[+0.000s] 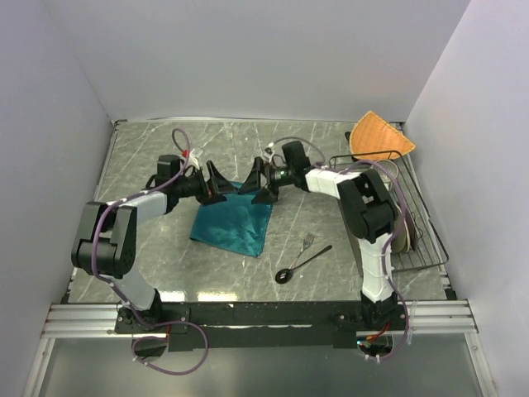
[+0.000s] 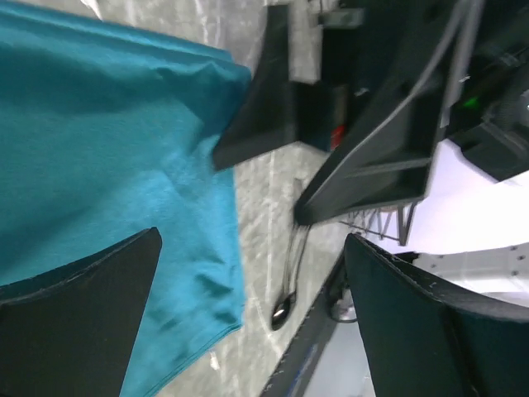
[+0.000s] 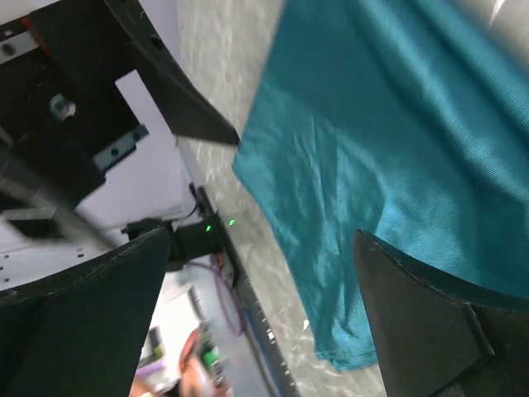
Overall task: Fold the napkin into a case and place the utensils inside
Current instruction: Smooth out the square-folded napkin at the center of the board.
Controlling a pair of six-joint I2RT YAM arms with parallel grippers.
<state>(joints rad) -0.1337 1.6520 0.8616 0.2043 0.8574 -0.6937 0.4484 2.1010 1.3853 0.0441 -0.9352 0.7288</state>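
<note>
The teal napkin [image 1: 233, 219] lies folded on the marble table, also seen as a rumpled sheet in the left wrist view [image 2: 107, 149] and the right wrist view [image 3: 397, 141]. My left gripper [image 1: 221, 188] and right gripper [image 1: 257, 188] face each other over its far edge, both open with nothing between the fingers. To the napkin's right lie the utensils: a silver fork [image 1: 307, 242] and a dark spoon [image 1: 302, 264] with its black bowl nearest me. In the left wrist view the spoon [image 2: 285, 302] shows between the open fingers [image 2: 78, 322] of the left gripper [image 2: 252, 310]. The right gripper [image 3: 260, 318] is open above the napkin's edge.
An orange fan-shaped cloth [image 1: 378, 136] rests at the back right corner. A black wire rack [image 1: 423, 240] holding round plates stands along the right wall, beside the right arm. Grey walls close in the table on three sides.
</note>
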